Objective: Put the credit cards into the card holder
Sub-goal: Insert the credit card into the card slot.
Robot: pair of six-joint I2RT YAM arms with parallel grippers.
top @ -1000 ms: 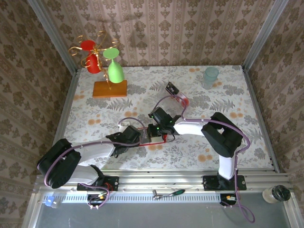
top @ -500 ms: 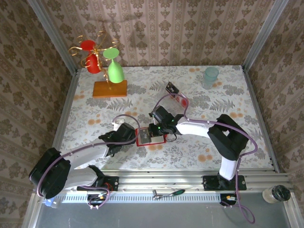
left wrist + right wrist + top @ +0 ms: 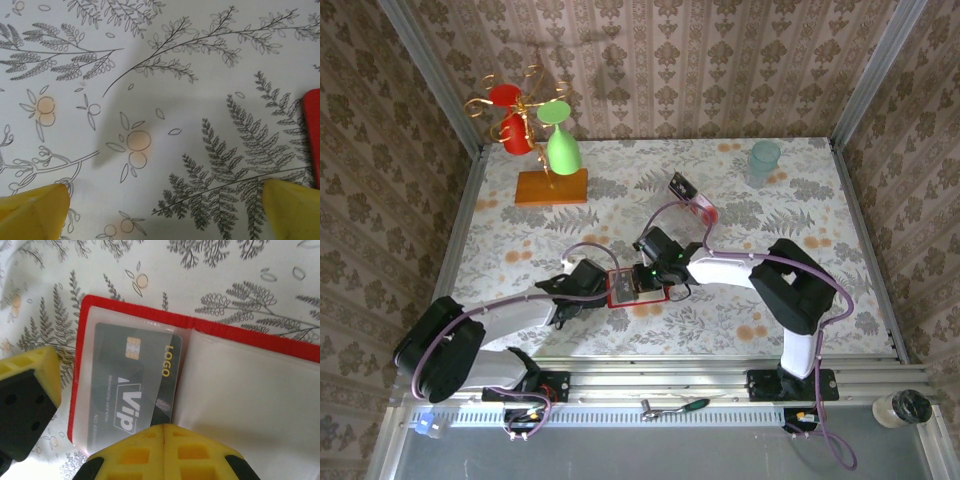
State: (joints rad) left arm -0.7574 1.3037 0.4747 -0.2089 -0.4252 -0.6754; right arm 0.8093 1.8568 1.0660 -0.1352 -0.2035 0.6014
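The red card holder [image 3: 130, 312] lies open on the table, its pale inner pockets facing up. A black card [image 3: 131, 382] marked VIP and LOGO sits mostly inside the left clear pocket, its right edge sticking out. My right gripper [image 3: 164, 429] is shut, its tips resting at the card's near edge. From above, the right gripper [image 3: 642, 282] is over the holder [image 3: 625, 300]. My left gripper [image 3: 165, 196] is open over bare tablecloth, its right finger [image 3: 25, 400] just left of the holder's red edge [image 3: 312, 140]. Further back lie another black card [image 3: 682, 184] and a whitish card with red [image 3: 704, 210].
A wooden stand with red and green cups [image 3: 550, 185] occupies the back left. A teal cup [image 3: 764, 160] stands at the back right. Patterned walls close in three sides. A hand tool [image 3: 675, 405] and a jar [image 3: 900, 408] lie beyond the near rail.
My left gripper has drawn back leftward off the holder, uncovering its left side, and stays open. The right gripper has stayed shut at the card.
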